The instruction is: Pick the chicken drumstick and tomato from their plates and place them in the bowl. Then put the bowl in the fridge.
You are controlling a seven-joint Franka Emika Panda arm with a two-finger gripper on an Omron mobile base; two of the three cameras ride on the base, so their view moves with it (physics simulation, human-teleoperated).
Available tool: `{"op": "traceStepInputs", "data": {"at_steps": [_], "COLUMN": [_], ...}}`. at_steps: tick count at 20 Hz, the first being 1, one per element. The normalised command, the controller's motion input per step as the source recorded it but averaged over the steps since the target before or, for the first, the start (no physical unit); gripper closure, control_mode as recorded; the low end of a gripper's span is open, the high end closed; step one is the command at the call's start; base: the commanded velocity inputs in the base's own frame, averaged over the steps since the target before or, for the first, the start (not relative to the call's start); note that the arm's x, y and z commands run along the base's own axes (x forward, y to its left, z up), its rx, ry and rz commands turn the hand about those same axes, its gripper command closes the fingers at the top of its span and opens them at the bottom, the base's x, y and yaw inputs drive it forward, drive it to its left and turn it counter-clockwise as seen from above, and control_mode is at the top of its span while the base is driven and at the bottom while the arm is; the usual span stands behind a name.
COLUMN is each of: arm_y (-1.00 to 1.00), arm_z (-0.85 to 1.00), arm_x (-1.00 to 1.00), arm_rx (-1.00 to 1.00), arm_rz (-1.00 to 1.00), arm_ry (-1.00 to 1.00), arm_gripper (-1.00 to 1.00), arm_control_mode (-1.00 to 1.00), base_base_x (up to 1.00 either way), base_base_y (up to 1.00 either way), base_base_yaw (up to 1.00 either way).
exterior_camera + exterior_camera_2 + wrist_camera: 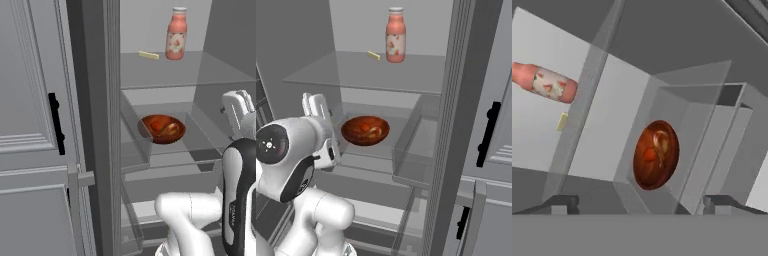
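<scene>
I see the gripper (639, 204) fingers spread wide, holding nothing; the bowl (656, 155) rests inside the fridge (165, 80).

This is a home kitchen, rendered rather than real, seen from in front of an open fridge (165, 100) with grey panelled fronts and a black bar handle (56, 123) on the door to its left. Inside the fridge, clear glass shelves (376, 72) carry food: a pink strawberry-labelled drink bottle (176, 33) and a small yellow stick (148, 55) on the upper shelf, and below them a reddish-brown bowl (162, 129) holding a tomato (364, 127) and a chicken drumstick (375, 132).
</scene>
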Motion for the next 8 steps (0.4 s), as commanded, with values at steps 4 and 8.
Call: {"op": "traceStepInputs", "data": {"at_steps": [4, 8], "arm_y": [0.19, 0.45], "arm_z": [0.12, 0.02], "arm_x": [0.36, 0.13], "arm_rx": [0.0, 0.01], "arm_rz": [0.08, 0.0], "arm_ry": [-0.59, -0.17], "arm_gripper": [-1.0, -1.0], "arm_control_mode": [-1.0, -1.0], "base_base_x": [0.0, 0.0], "base_base_y": [0.0, 0.0], "base_base_yaw": [0.0, 0.0]}}
